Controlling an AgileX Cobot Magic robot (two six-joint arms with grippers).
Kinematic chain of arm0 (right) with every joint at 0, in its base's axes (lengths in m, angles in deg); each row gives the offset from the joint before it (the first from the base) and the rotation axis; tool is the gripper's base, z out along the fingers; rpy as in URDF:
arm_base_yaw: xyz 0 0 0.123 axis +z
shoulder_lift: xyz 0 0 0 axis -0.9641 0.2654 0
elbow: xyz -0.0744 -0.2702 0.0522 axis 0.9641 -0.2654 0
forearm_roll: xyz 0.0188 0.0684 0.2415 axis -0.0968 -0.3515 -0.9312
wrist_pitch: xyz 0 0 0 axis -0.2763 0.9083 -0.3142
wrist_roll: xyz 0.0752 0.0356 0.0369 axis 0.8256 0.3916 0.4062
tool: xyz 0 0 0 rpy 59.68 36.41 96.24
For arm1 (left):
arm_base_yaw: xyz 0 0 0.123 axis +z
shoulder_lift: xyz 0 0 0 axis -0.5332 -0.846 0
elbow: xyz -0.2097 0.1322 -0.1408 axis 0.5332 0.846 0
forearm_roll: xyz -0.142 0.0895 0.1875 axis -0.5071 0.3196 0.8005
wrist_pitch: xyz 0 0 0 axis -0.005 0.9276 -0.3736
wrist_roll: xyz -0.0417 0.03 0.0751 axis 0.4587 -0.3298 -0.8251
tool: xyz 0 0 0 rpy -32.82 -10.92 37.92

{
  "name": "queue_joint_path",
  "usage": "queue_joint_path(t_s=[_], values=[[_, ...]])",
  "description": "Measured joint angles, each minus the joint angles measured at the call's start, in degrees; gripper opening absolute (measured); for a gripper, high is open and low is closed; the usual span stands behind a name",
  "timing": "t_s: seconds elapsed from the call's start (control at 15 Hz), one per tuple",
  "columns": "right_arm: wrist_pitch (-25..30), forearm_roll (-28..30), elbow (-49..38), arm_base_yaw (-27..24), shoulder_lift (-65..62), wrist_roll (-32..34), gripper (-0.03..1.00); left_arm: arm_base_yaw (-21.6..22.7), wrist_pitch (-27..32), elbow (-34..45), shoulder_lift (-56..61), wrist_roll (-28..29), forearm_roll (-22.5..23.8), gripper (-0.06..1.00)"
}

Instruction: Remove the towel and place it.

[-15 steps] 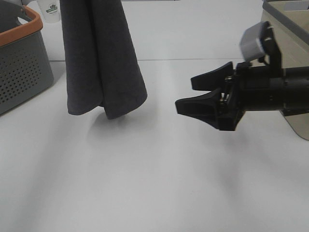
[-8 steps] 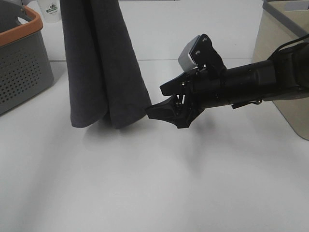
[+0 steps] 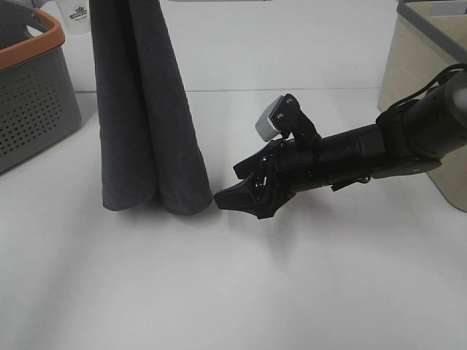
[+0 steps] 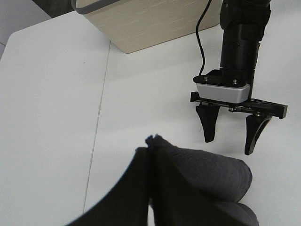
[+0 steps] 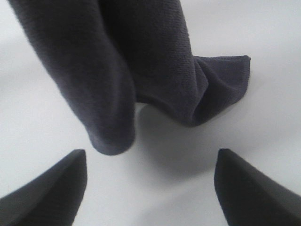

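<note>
Towel (image 3: 146,124) hangs long axis vertical from the left gripper (image 4: 148,153), which is pinched shut on its top, lower end down at the table (image 3: 292,292); right gripper (image 3: 227,185), jaws spread, sits low just beside that end, facing it.

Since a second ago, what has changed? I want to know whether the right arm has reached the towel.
The right gripper moved left and down, open, up to the lower end of the towel, without gripping it. The towel sank toward the table. The grey basket stayed put.
</note>
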State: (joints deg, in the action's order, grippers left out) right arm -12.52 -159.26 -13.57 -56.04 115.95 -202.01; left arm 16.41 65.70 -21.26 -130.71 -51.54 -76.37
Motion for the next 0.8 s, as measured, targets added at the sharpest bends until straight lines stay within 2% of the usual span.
queue_joint_path(t_s=[0.2, 0.4, 0.8], values=[[-1.3, -0.1, 0.7, 1.8, 0.2, 0.5, 0.74, 0.0, 0.0, 0.0, -1.6, 0.0, -0.1, 0.0], [-5.2, 0.1, 3.2, 3.6, 1.0, 0.6, 0.74, -0.3, -0.2, 0.0, -2.3, 0.0, -0.2, 0.0], [-6.5, 0.1, 7.7, 4.7, 6.0, 1.9, 0.72, -0.6, 0.5, 0.0, -2.3, 0.0, 0.0, 0.0]])
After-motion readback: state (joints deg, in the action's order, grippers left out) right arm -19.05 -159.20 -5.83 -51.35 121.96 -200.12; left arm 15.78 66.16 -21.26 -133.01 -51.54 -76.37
